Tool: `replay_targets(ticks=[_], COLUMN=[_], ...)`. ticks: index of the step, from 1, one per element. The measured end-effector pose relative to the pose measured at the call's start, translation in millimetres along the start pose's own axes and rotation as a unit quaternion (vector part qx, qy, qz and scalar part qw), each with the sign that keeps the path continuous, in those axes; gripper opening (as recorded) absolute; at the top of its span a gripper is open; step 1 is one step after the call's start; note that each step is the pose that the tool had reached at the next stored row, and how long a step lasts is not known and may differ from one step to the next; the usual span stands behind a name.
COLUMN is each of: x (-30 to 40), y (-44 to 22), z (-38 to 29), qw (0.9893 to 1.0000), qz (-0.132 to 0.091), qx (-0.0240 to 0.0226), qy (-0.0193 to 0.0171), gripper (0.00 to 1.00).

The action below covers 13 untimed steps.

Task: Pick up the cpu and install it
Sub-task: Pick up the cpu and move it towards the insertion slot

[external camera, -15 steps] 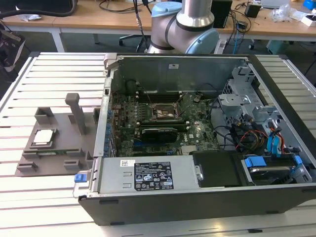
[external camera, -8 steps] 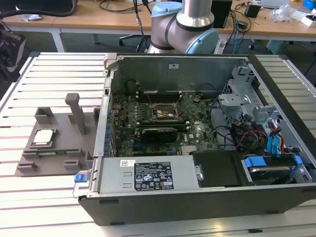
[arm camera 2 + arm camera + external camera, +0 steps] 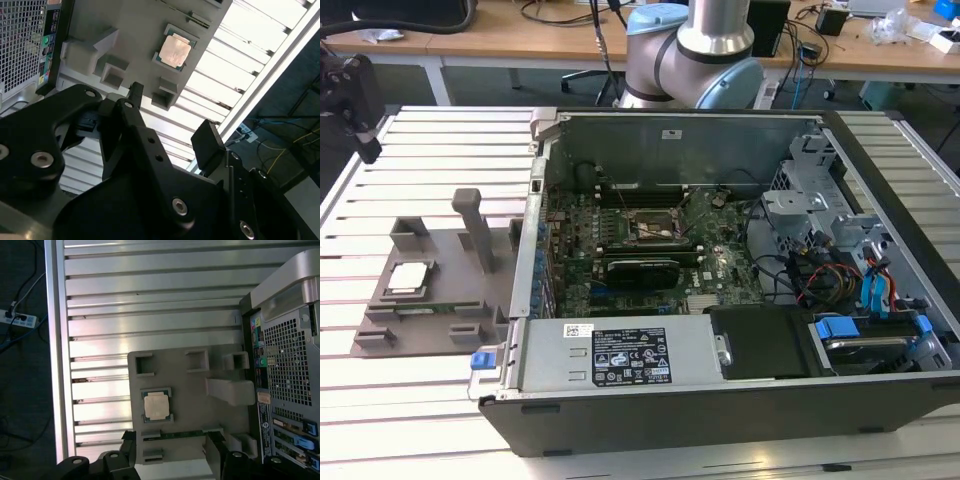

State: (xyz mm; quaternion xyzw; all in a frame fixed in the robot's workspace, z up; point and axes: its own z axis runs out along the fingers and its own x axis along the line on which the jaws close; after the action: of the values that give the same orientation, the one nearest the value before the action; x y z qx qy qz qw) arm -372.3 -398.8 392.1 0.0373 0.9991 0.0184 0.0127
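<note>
My end effector (image 3: 170,442) hangs over the slatted worktop (image 3: 150,305), fingers apart, holding nothing. The cpu (image 3: 156,405) lies flat in the grey holder (image 3: 192,385). I judge it light, stiff, thin and easily damaged underneath, so opposite edges are the place to grip.

Exterior view: high oblique over computer case (image 3: 670,140); both wrist views: above grey tray (image 3: 190,385) (image 3: 135,25)

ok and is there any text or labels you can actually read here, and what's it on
Nothing reads clearly.
White sticker inside the computer case, exterior view: print too small.
Small white label on the case's back wall: too small.
Pale sticker on the case's rear panel, first wrist view: blurred.
cpu: no legible marking.
</note>
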Motion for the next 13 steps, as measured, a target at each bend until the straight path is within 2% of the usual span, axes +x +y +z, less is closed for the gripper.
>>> replay_targets(ticks=[2,4,5,10,13], x=[0.2,0.5,0.8,1.5,1.8], y=[-0.1,-0.2,-0.1,-0.4,-0.6], z=[1.0,4.1,7.8,18.7,22.2], qw=[0.9999,0.9998,0.9996,0.9996,0.9996], qz=[-0.005,-0.017,-0.024,-0.025,-0.025], qx=[0.0119,0.0117,0.0116,0.0115,0.0115], qy=[-0.0007,-0.0004,-0.0002,-0.0001,-0.0001], gripper=[0.66,0.66,0.66,0.66,0.66])
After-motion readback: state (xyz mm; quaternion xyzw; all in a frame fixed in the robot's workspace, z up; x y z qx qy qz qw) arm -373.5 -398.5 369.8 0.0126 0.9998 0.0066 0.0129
